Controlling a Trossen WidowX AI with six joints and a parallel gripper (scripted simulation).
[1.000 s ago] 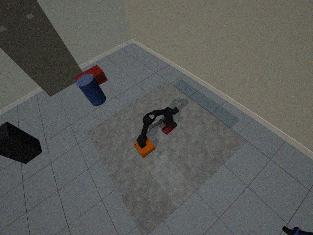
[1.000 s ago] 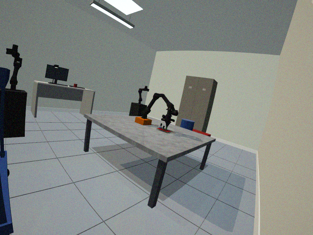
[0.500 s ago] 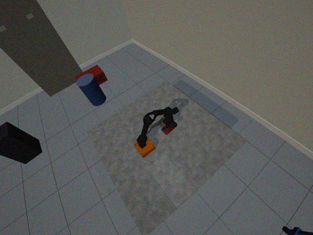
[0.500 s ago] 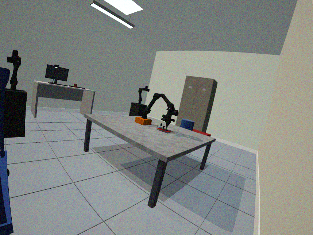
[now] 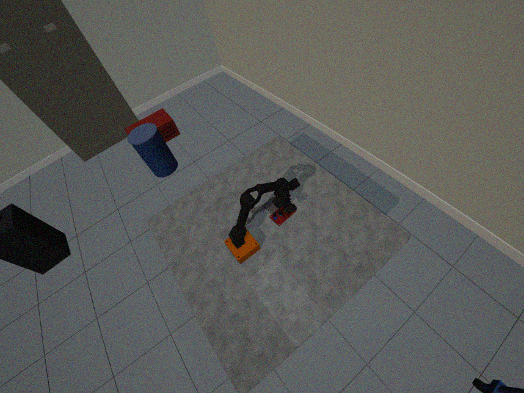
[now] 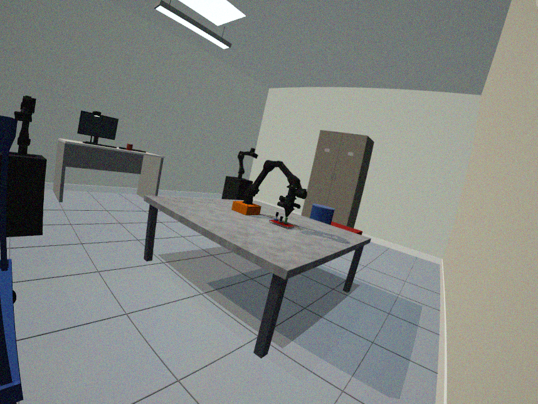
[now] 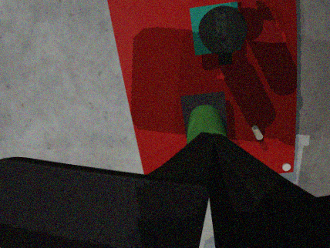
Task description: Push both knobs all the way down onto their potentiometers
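The red circuit board (image 7: 154, 36) (image 5: 282, 216) (image 6: 281, 223) lies on the grey table (image 6: 243, 234). In the wrist view a green knob (image 7: 205, 120) stands on a dark potentiometer near the board's near end. A black knob (image 7: 221, 28) sits on a teal potentiometer further up the board. My gripper (image 7: 209, 143) (image 5: 289, 207) (image 6: 287, 216) is shut with nothing between the fingers. Its closed tips sit right over the near end of the green knob and hide part of it.
The arm's orange base (image 5: 242, 248) (image 6: 246, 207) stands on the table beside the board. A blue barrel (image 5: 152, 149), a red box (image 5: 158, 122) and a cabinet (image 6: 341, 174) stand on the floor beyond the table.
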